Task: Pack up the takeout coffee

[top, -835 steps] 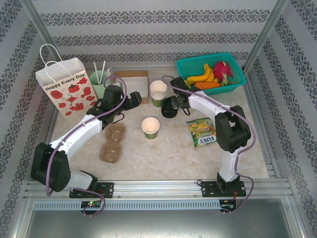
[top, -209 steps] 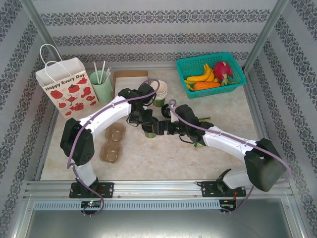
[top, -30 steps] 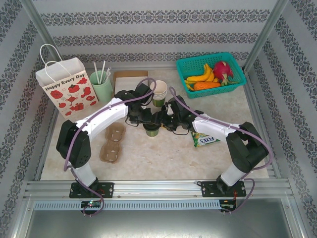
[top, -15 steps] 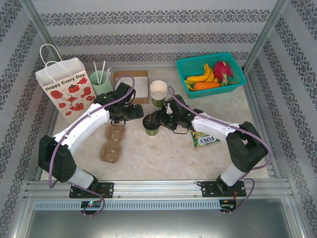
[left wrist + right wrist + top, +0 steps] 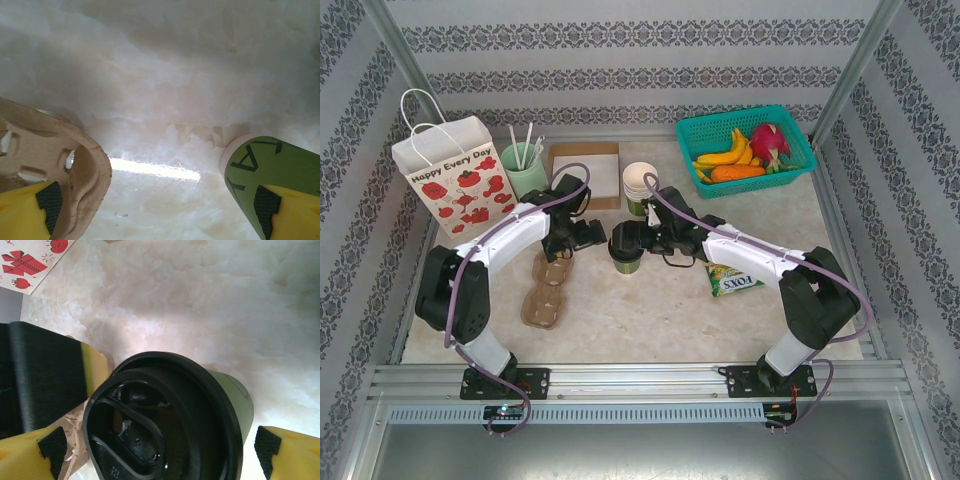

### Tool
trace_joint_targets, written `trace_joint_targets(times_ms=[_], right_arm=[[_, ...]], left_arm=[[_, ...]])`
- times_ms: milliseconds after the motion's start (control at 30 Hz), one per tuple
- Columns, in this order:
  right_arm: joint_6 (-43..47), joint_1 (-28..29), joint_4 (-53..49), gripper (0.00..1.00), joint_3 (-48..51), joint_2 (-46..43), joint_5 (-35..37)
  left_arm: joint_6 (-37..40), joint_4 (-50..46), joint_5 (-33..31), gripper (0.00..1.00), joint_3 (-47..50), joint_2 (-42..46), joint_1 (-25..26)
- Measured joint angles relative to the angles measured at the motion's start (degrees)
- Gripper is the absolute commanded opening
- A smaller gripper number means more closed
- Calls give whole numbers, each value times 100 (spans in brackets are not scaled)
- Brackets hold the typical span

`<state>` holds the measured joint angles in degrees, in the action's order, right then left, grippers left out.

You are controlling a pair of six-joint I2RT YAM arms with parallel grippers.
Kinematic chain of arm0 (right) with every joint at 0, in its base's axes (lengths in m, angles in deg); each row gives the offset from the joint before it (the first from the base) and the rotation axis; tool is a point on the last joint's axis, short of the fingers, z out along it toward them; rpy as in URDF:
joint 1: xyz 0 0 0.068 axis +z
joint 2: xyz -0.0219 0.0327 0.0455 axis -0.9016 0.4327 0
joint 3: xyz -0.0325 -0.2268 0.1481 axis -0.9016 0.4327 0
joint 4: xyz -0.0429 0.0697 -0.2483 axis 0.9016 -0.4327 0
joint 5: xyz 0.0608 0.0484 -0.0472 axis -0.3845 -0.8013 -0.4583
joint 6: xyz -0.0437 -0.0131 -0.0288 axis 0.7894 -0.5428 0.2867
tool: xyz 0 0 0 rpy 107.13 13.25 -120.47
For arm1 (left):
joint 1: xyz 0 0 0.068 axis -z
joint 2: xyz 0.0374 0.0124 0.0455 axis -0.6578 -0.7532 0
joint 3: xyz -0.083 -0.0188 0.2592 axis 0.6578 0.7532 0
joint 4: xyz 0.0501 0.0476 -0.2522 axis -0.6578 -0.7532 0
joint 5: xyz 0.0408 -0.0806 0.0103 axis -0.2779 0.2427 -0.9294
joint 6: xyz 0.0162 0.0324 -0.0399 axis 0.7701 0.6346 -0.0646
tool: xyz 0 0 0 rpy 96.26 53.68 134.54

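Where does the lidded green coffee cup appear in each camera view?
Top external: the cup stands mid-table, right of the nearest cardboard tray.
Left wrist: the cup's green wall is at lower right, the tray at lower left.
Right wrist: its black lid sits bottom centre.
Shared landmark: that cardboard tray.

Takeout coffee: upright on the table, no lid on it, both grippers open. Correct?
Not quite. The takeout coffee does have a lid: a black lid sits on the cup, plain in the right wrist view. The rest holds: it stands upright on the table, and the left gripper and right gripper are both open.
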<state>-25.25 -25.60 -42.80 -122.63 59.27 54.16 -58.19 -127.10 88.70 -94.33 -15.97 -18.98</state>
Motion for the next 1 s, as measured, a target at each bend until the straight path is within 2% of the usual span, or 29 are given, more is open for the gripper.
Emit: trace_joint_targets(times_ms=[433,600,767,1000], right_arm=[[455,278,-721,96,-588,417,511],[527,330,-901,82,-758,542,667],[549,387,-999,82,-848,590,817],[546,389,-1060,76,-804,527,887]], left_arm=[[-4,94,168,100,24,-96,-11],[-42,105,179,100,48,-103,-11],[-46,111,170,100,48,-103,-15],[-63,149,199,100,48,-81,-13]])
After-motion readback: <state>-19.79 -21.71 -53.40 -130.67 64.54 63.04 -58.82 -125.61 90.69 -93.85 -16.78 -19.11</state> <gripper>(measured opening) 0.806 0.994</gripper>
